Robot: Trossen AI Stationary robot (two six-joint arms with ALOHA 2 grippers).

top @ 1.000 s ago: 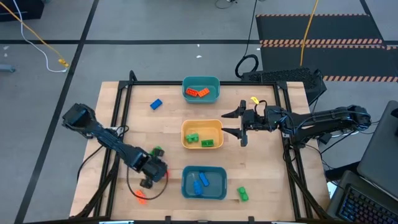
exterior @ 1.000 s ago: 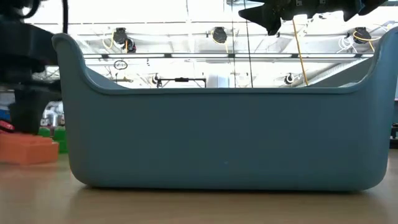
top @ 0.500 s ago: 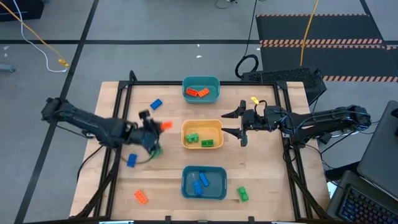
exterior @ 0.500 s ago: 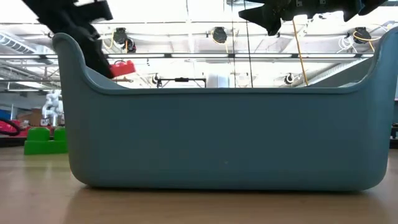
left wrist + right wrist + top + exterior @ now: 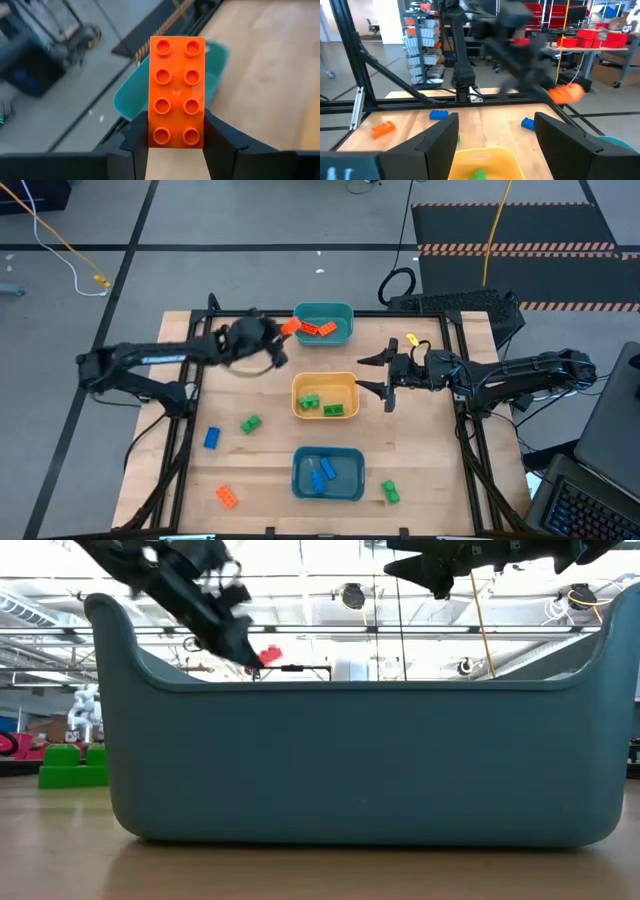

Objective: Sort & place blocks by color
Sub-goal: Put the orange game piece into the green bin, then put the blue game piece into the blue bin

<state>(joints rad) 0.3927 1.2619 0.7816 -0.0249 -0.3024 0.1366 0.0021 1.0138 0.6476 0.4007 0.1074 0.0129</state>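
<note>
My left gripper (image 5: 276, 336) is shut on an orange studded block (image 5: 290, 328), high at the left rim of the far teal bin (image 5: 345, 314), which holds other orange blocks (image 5: 318, 329). The low view shows that gripper (image 5: 235, 640) with the block (image 5: 268, 657) above the table. My right gripper (image 5: 362, 376) hangs open and still beside the yellow bin's (image 5: 300, 385) right side. Loose blocks lie flat on the table: blue (image 5: 212, 438), green (image 5: 250, 423), orange (image 5: 227, 496), green (image 5: 389, 492). Another blue block (image 5: 527, 123) shows in the right wrist view. My left gripper pinches the orange block between its two fingers (image 5: 135, 136) by the long sides of its near end (image 5: 176, 136). The fingers come from the table's left and lie along the block. It is lifted clear, studs up, sticking out forward past the fingertips toward the teal bin (image 5: 125, 100).
A blue-grey bin (image 5: 355, 460) with blue blocks (image 5: 321, 474) sits at the near edge and fills the low view (image 5: 360, 760). The yellow bin holds green blocks (image 5: 333, 410). A black frame (image 5: 190, 380) runs along the table's sides. Bare wood lies between the bins and the right gripper.
My left gripper rose from the table's near-left part with the orange block. It swung toward the far edge and to the right until it reached the far teal bin. The block, on the table a second ago, is lifted clear. The move uncovered a blue block near the left edge.
</note>
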